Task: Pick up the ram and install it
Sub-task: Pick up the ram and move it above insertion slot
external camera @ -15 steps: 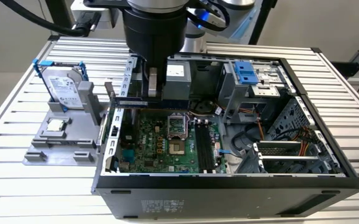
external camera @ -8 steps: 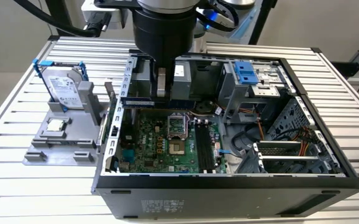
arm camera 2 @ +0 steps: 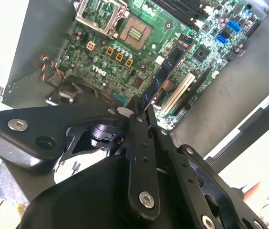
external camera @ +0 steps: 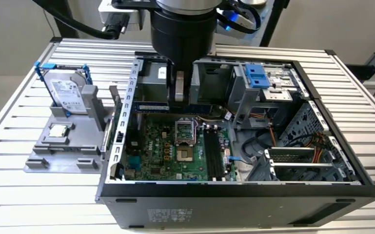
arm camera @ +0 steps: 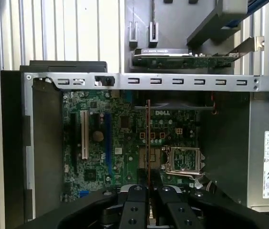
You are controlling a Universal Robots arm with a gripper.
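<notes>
Slatted metal table [external camera: 37,204], bearing open computer case [external camera: 239,195]. Within: green motherboard [external camera: 167,146], black memory slots [external camera: 216,156] toward the exterior view's right. Over far edge of board: gripper [external camera: 181,97], clamped at mid-length on flat faces of ram [external camera: 151,106], stick level, running left to right in the exterior view. Judged light, stiff, thin, brittle under twist. Best held mid-length for balance, contact edge left free, squeeze gentle.
</notes>
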